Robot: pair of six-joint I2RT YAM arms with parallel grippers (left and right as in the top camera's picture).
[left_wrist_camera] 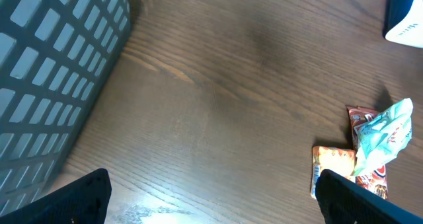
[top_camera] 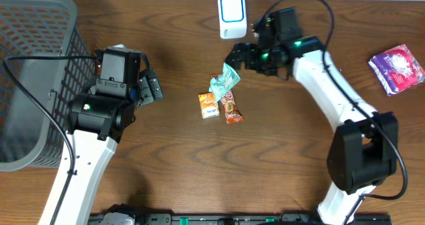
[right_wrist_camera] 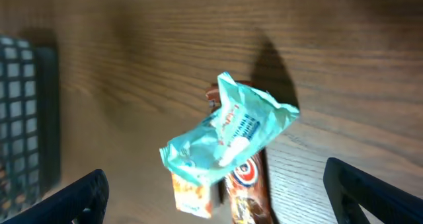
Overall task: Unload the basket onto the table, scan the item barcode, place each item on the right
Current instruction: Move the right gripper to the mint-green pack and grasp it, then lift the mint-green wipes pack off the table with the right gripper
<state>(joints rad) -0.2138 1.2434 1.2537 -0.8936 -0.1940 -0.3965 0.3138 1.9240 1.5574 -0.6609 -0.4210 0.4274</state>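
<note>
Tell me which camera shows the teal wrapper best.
Right wrist: the teal wrapper fills the centre, crumpled, its printing facing the camera. Overhead shows it small, beside two other snacks. Left wrist catches it only at the right edge.

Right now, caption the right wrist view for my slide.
Open right gripper above a crumpled teal packet that overlaps an orange packet and a brown snack bar on the wooden table.

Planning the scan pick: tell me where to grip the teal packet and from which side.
Probably its crimped end nearest the open right tool. The teal packet lies crumpled across the orange packet and brown bar, so that end sticks clear of them. Come down from above, jaws across the flat seal.
</note>
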